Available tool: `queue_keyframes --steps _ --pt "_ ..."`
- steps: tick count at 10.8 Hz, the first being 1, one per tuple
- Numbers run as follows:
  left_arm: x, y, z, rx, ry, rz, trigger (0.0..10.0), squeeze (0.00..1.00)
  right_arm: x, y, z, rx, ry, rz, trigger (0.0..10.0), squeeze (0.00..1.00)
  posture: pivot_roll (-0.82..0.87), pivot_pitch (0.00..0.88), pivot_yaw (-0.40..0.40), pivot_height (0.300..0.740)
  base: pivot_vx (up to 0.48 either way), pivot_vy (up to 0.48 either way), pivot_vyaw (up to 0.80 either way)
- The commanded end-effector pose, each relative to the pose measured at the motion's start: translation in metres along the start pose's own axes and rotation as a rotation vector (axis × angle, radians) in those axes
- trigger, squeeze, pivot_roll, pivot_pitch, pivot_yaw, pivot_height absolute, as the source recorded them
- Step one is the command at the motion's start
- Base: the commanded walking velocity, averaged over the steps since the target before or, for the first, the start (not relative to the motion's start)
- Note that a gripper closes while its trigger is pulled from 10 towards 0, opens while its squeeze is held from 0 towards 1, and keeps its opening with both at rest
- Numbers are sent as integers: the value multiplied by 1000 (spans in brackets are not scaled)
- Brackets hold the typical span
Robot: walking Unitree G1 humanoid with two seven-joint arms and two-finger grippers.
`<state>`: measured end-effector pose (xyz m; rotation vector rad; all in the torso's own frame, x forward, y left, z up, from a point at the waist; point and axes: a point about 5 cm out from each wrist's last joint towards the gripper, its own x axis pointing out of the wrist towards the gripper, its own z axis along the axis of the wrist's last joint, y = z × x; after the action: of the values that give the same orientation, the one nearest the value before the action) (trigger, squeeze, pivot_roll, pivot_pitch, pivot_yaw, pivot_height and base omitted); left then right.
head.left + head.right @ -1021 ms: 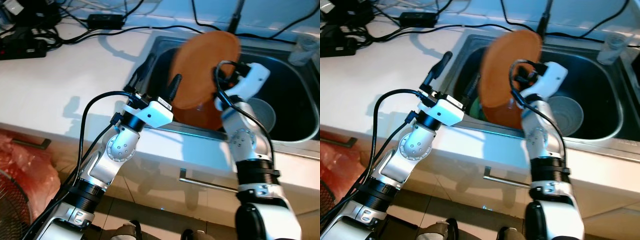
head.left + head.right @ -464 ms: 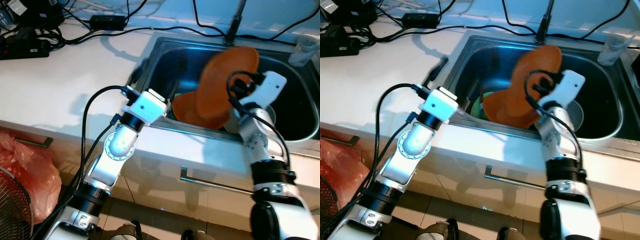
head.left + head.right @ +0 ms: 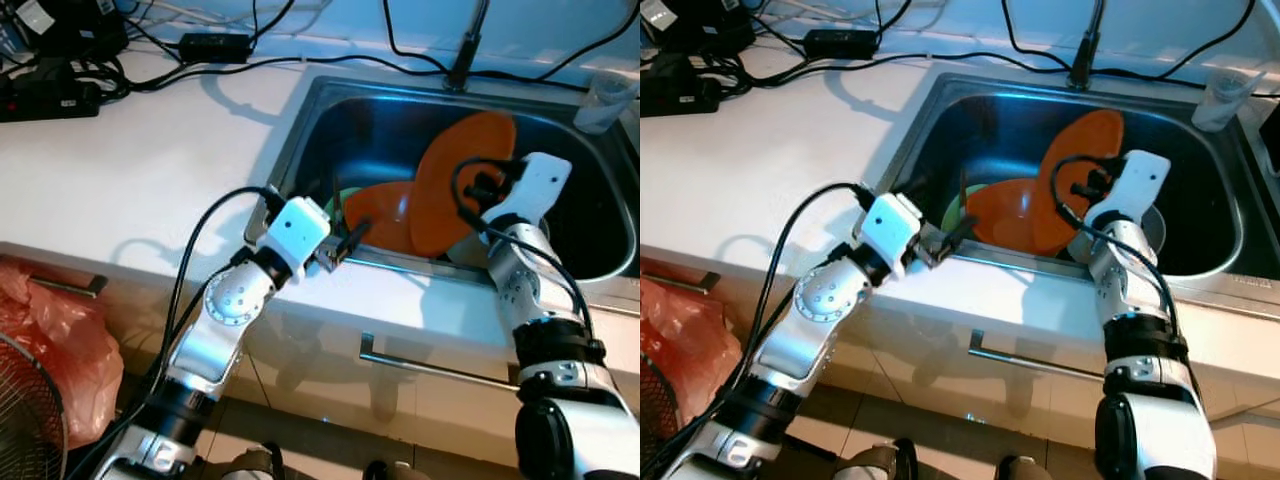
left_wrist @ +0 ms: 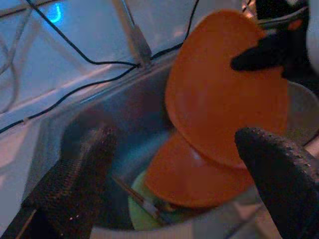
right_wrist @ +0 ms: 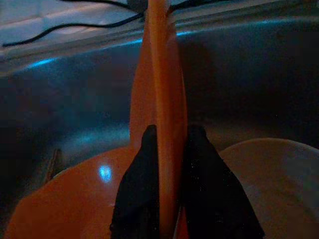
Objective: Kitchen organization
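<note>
An orange plate [image 3: 455,180] stands on edge inside the steel sink [image 3: 330,110], and my right gripper [image 5: 167,132] is shut on its rim. Its lower edge rests by a second orange plate [image 3: 380,215] that lies flat over a green plate [image 3: 952,210]. A pale bowl [image 5: 269,169] sits just to the right of the held plate. My left gripper [image 3: 345,222] hovers at the sink's front rim, open, its fingers [image 4: 89,159] wide apart and pointing at the plates with nothing between them.
A faucet [image 3: 465,50] rises behind the sink. A clear cup [image 3: 610,100] stands on the back right rim. Cables and power adapters [image 3: 60,60] crowd the white counter's back left. A red bag [image 3: 50,340] sits on the floor at the left, and a drawer handle [image 3: 430,365] runs below the sink.
My right gripper has lowered the orange plate from above the middle of the sink down into the basin. My left gripper has dropped to the front rim.
</note>
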<state>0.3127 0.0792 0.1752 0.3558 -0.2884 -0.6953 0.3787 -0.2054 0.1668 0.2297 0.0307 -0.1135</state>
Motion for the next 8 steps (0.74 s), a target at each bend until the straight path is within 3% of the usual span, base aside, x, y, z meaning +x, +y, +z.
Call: queue_keyframes --steps 1,3,4,5,8 --pt "-1 -2 5 -1 -7 -34 10000 1000 2 2 -1 -21 10 16 10000 0 66 103 26 740 0 0 0" --pt "-3 -3 5 -17 4 -52 10000 1000 2 8 -6 -17 27 41 10000 0 72 104 27 740 0 0 0" --pt "-3 -3 5 -30 14 -47 10000 980 1 11 -11 -11 41 53 10000 1000 72 104 27 740 0 0 0" --pt "-4 -3 5 -42 20 -44 10000 663 1 13 -14 -7 47 58 10000 1000 72 104 27 740 0 0 0" --pt "-3 -2 6 -49 27 -37 10000 639 0 15 -17 0 57 70 10000 1000 75 104 30 740 0 0 0"
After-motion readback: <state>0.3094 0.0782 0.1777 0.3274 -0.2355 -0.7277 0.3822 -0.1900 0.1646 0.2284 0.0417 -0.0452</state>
